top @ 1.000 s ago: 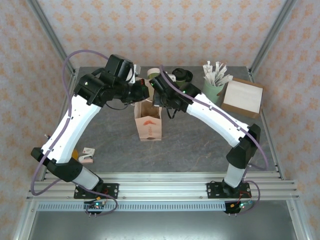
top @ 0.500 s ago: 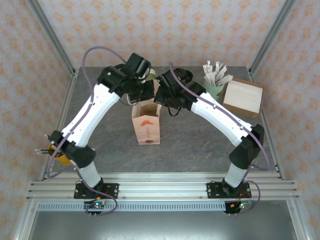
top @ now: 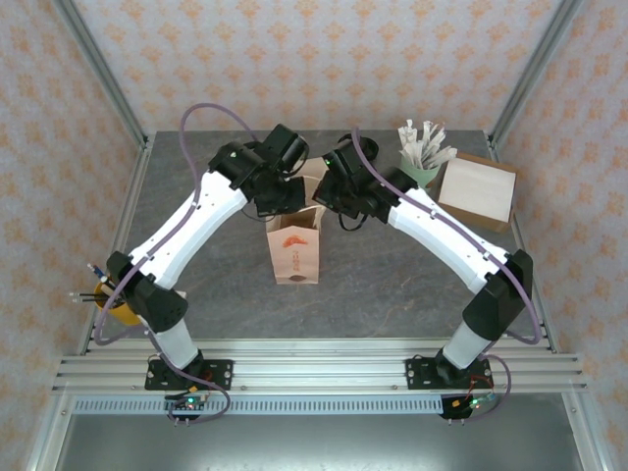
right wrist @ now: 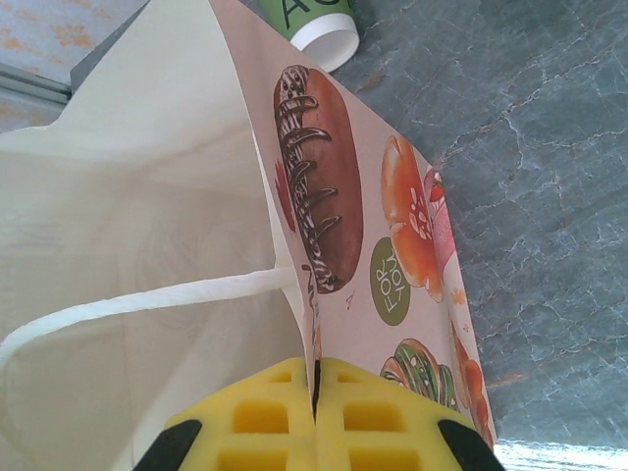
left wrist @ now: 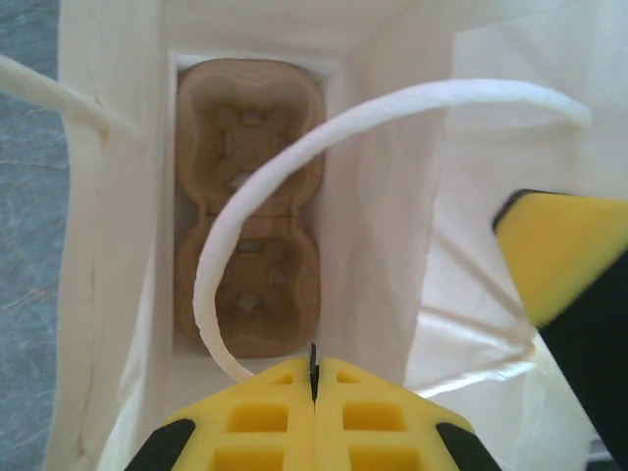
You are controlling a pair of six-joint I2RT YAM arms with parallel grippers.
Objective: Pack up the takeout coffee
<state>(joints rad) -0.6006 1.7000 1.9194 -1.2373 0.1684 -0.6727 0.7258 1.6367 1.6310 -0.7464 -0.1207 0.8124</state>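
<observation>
A printed paper bag [top: 293, 250] stands at mid-table, its mouth held open by my right gripper. My left gripper [left wrist: 314, 378] is shut and empty over the bag's mouth; that view looks down into the bag [left wrist: 392, 235], past a white handle loop [left wrist: 294, 157], at a brown two-cup cardboard carrier [left wrist: 248, 206] on the bottom. My right gripper [right wrist: 315, 388] is shut on the bag wall [right wrist: 392, 226] printed with pastries. One takeout coffee cup [right wrist: 321, 22], green with a white rim, stands on the table just beyond the bag. From above, the left gripper [top: 287, 199] and right gripper [top: 330, 203] meet over the bag's top.
A mint-green cup of white-wrapped sticks [top: 420, 165] and a brown cardboard box [top: 477, 189] sit at the back right. A yellow cup of pens [top: 111, 297] is at the left edge. Grey stone tabletop [top: 392, 285] lies in front of the bag.
The left gripper has come down, and the left arm's elbow has moved in from the left edge. The bag has shifted slightly.
</observation>
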